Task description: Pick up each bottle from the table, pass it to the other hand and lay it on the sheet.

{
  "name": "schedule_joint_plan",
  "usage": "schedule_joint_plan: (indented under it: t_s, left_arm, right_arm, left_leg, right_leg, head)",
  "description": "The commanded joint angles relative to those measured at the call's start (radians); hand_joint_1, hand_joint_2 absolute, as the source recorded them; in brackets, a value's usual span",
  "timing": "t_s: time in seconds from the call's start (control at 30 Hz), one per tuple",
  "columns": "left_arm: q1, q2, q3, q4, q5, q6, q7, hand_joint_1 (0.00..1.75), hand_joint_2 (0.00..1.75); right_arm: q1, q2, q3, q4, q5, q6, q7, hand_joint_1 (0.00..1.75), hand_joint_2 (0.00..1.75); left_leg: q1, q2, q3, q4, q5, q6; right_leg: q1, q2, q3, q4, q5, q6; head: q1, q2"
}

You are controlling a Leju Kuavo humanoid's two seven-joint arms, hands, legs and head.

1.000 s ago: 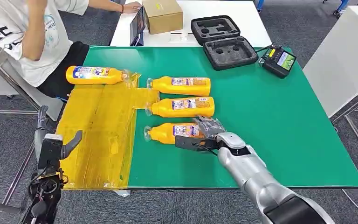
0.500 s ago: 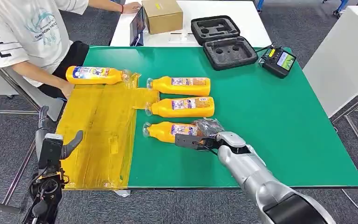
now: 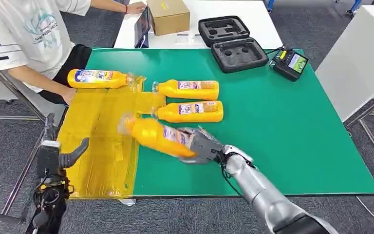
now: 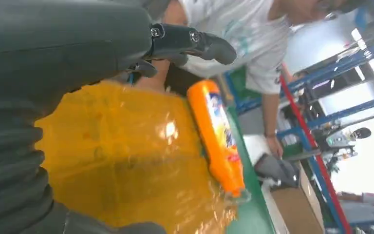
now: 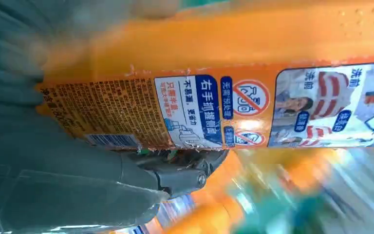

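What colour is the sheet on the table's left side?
Translucent yellow plastic sheet; head view shows it best.

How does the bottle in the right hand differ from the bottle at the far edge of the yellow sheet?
The held bottle is off the table, tilted, in the right hand; the far bottle lies flat and untouched. The held bottle hangs over the line between the yellow sheet and the green mat; the far bottle lies along the sheet's far edge. Both are orange, labelled, their caps towards opposite sides.
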Motion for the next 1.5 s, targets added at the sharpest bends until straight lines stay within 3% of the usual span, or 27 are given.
schedule_joint_plan:
  t_s: [0.03,1.5]
  left_arm:
    - [0.112,-0.055,0.017,-0.145,0.112,-0.099,0.040,0.00,1.75]
    - [0.139,-0.066,0.010,-0.198,0.143,-0.133,0.047,0.00,1.75]
  right_arm:
    - [0.117,0.069,-0.020,-0.254,-0.114,-0.238,-0.027,1.75,1.75]
    - [0.122,0.059,0.002,-0.249,-0.139,-0.276,-0.036,1.75,1.75]
  left_leg:
    - [0.001,0.000,0.003,-0.001,-0.002,-0.001]
    - [0.000,-0.002,0.003,0.000,-0.002,-0.001]
  right_leg:
    - [0.000,0.000,0.003,-0.001,-0.002,-0.001]
    - [0.000,0.000,0.003,0.000,-0.002,-0.001]
  head:
    - [0.001,0.000]
    - [0.000,0.000]
